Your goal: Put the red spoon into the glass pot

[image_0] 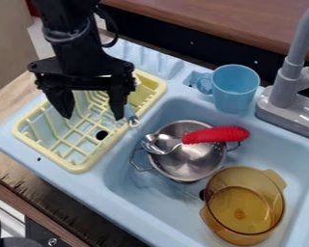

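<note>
Gripper [93, 115] wide open, empty above yellow rack [77, 167], colander [194, 166] between it and glass pot [273, 197]

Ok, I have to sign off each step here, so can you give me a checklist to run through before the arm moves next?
1. Gripper open: ok, its fingers stand apart.
2. Gripper over the red spoon: not ok, it hangs over the yellow dish rack.
3. Spoon's red handle uncovered for a grasp: ok, nothing lies on it.
4. Spoon steady on the metal colander when gripped: cannot tell, it only lies across it.
5. Glass pot upright, without a lid: ok, it stands in the sink beside the colander.
</note>
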`<state>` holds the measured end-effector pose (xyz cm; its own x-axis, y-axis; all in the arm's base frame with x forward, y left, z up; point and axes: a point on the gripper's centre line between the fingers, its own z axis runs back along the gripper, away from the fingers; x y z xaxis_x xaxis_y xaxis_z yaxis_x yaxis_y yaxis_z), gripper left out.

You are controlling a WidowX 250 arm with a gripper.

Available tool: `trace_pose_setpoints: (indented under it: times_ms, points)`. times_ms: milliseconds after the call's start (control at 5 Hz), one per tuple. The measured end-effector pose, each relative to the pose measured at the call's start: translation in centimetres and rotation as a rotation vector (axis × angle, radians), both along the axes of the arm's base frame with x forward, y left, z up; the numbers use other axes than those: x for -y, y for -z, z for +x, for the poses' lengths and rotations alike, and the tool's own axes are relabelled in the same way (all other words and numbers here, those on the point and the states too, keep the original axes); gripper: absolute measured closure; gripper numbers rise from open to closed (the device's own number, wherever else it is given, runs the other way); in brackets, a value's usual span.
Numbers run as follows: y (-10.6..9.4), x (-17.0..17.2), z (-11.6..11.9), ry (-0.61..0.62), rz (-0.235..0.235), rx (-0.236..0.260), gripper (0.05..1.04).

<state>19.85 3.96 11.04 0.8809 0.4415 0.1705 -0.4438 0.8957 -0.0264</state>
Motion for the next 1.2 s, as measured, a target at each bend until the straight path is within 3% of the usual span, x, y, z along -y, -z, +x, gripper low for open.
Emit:
trace_pose_setpoints:
  times_ms: [200, 600, 800, 1200]
  points:
    - [0.6, 2.6, -1.0, -0.052, -0.013, 0.037, 0.085]
    - [2.0, 5.2, -0.8, -0.067, 0.0, 0.053, 0.085]
    - [2.5, 5.9, -0.3, -0.066, 0.03, 0.043, 0.085]
    - [2.5, 7.2, 3.3, 0.113, 0.035, -0.05, 0.085]
